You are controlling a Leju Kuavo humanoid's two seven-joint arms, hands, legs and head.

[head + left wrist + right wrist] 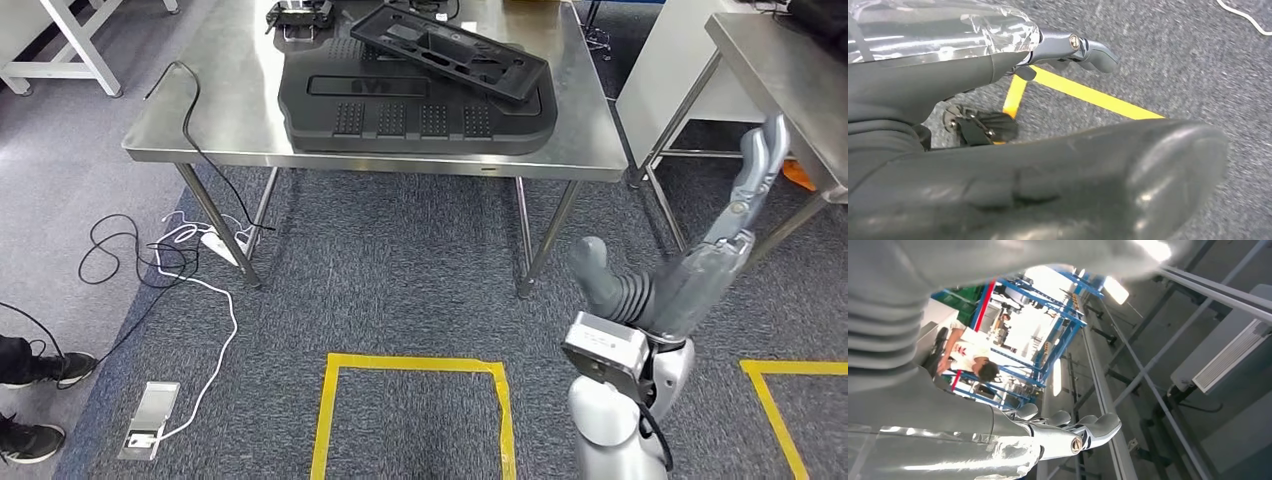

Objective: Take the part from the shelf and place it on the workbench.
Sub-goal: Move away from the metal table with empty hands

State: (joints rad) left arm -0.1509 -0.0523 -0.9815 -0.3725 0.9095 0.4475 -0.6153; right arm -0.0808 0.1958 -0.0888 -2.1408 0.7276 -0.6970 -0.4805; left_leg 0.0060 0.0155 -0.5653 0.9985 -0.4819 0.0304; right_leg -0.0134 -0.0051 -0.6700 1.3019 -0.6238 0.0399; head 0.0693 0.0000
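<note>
Right hand [745,195] is raised with its fingers stretched out, holding nothing, and the black parts [420,80] lie stacked on the steel table [230,110] well off to its left and beyond. Left hand [1068,47] hangs over the carpet's yellow tape [1088,95], fingers loose and empty.

Ahead of you stands the workbench [250,110] with two parts [420,95] stacked on it — a second table [775,70] to its right, cables [150,260] on the floor to the left.
</note>
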